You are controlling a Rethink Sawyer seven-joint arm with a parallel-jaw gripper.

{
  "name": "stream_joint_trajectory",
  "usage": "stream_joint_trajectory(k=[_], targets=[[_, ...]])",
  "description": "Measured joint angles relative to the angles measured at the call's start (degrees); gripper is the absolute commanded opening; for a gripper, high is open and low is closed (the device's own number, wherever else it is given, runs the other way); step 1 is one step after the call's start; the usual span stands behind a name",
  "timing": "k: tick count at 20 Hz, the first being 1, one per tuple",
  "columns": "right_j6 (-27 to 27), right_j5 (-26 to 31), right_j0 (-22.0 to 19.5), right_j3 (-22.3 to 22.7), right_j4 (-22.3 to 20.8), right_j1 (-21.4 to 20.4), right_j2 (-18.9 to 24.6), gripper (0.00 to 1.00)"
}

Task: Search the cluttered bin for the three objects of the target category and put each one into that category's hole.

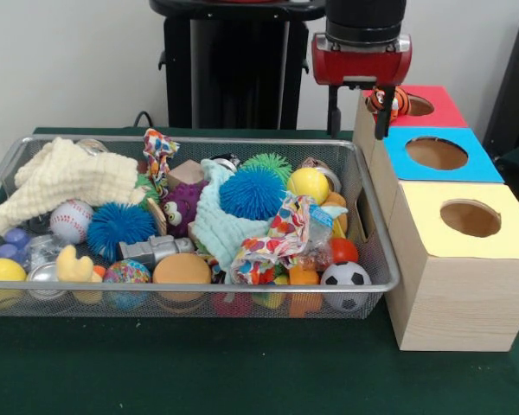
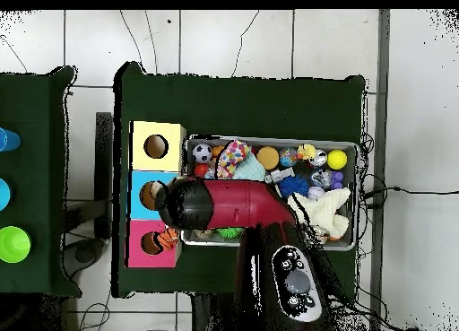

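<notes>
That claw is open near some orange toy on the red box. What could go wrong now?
The orange striped toy lies near the open gripper at the rim of the red box's hole, not squarely over it. Left here, it might catch the rim and stay on the lid, or roll off toward the wire bin.

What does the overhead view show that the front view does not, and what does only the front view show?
Only the overhead view shows the green cup on a side table. Only the front view shows the tool open near an orange striped toy beside the red box's hole. Both show the wire bin, the soccer ball and the red, blue and yellow boxes.
</notes>
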Motion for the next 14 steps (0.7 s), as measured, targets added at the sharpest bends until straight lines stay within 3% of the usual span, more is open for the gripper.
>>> stream_joint_trajectory(k=[14], targets=[[0.0,0.0,0.2,0.8,0.0,1.3,2.0,1.0]])
